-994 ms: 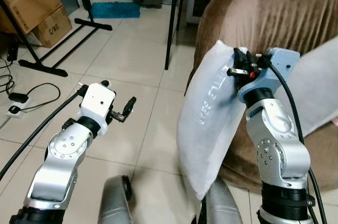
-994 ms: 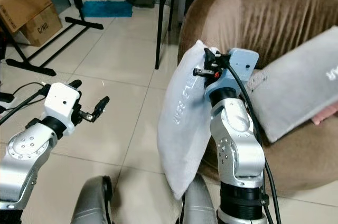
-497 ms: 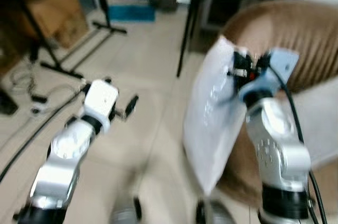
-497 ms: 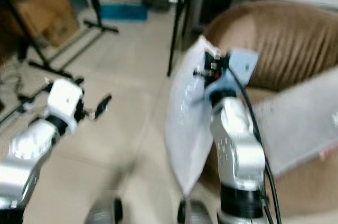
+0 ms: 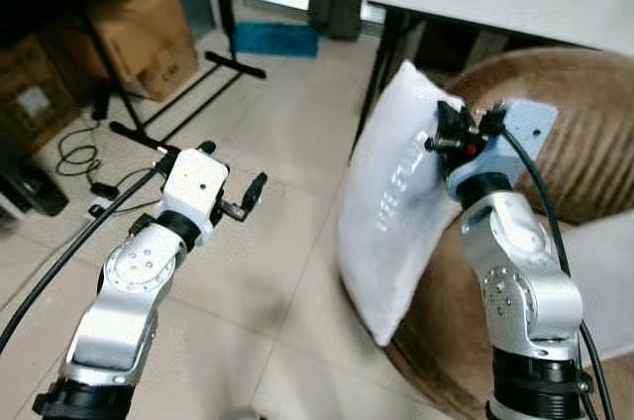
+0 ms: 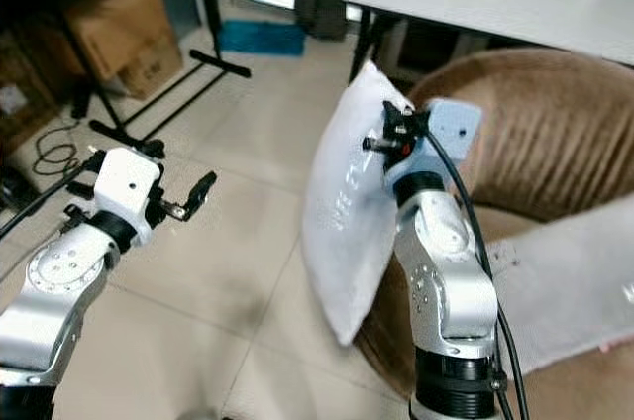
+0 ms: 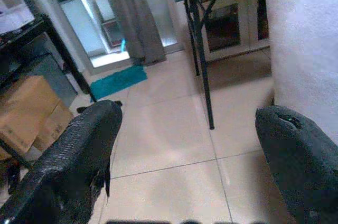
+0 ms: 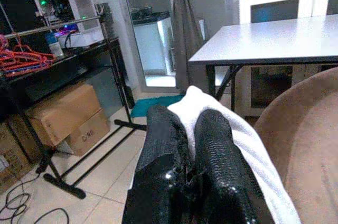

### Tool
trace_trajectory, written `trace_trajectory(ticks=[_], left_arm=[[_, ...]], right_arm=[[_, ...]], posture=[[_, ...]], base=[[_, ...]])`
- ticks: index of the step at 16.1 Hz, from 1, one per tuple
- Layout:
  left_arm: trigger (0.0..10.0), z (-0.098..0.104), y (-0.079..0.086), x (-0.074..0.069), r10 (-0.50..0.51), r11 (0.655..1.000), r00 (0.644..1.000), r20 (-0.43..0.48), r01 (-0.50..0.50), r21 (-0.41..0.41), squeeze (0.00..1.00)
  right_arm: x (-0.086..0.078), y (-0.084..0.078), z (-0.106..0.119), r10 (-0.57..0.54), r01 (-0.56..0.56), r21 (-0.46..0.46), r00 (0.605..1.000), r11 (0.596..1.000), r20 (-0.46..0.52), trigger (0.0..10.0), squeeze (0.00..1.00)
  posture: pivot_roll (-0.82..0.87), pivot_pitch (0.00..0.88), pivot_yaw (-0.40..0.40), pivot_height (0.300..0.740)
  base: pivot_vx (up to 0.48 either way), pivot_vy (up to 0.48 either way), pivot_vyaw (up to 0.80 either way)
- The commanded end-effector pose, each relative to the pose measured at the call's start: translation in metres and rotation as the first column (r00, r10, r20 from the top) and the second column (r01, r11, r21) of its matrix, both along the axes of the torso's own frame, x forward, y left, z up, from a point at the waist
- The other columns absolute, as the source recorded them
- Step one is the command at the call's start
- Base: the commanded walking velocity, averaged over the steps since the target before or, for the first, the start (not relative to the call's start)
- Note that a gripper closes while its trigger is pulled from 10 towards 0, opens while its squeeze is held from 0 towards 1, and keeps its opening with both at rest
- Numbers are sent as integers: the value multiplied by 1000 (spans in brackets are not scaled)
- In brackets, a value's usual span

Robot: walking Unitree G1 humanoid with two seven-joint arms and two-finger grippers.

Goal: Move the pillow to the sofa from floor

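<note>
The right end effector (image 5: 448,135) pinches the white pillow's (image 5: 391,212) top edge, holding it aloft beside the brown sofa (image 5: 584,133); the left end effector (image 5: 248,197) hovers agape, empty.

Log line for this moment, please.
right gripper: shut on pillow | pillow: lifted beside sofa | left gripper: open, idle
</note>
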State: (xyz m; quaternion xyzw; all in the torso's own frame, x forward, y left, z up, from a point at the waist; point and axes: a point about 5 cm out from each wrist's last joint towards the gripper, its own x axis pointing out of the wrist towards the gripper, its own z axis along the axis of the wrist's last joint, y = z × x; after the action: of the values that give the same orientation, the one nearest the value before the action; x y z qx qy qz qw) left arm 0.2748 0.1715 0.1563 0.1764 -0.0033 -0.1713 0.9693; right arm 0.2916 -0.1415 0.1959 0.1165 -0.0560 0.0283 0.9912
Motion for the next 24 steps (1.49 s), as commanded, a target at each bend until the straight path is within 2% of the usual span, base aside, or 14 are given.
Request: trace_trajectory(ticks=[1,5,7,11,15,19,24], left_arm=[[10000,0,-1,1,-4,1000,1000,5,4,13,0],[10000,-1,0,1,-11,1000,1000,-9,11,7,0],[10000,0,3,1,-14,1000,1000,-7,14,-3,0],[10000,3,2,2,-24,1000,1000,-2,24,-9,0],[10000,4,2,2,-37,999,999,-4,37,-13,0],[10000,5,2,3,-47,999,999,-7,47,-16,0],[10000,5,2,4,-57,998,998,-11,57,-11,0]], right_arm=[[-2,-1,7,-11,11,3,999,1000,44,10000,0],[-2,3,2,9,-9,-9,1000,1000,28,10000,0],[-1,5,-3,10,-10,16,1000,1000,-5,10000,0],[1,8,-2,23,-23,24,1000,999,-3,10000,0],[3,12,-2,40,-40,20,999,999,1,10000,0],[5,18,-2,71,-71,-14,997,997,9,10000,0],[7,17,-5,54,-54,-25,999,998,1,10000,0]], posture=[[-65,0,-43,740],[-65,0,-43,740],[-59,0,-43,740],[-56,0,-42,740],[-50,0,-41,740],[-49,0,-39,740],[-50,0,-32,740]], base=[[0,0,0],[0,0,0],[0,0,-800],[0,0,-800],[249,0,-800],[268,0,0],[299,0,0]])
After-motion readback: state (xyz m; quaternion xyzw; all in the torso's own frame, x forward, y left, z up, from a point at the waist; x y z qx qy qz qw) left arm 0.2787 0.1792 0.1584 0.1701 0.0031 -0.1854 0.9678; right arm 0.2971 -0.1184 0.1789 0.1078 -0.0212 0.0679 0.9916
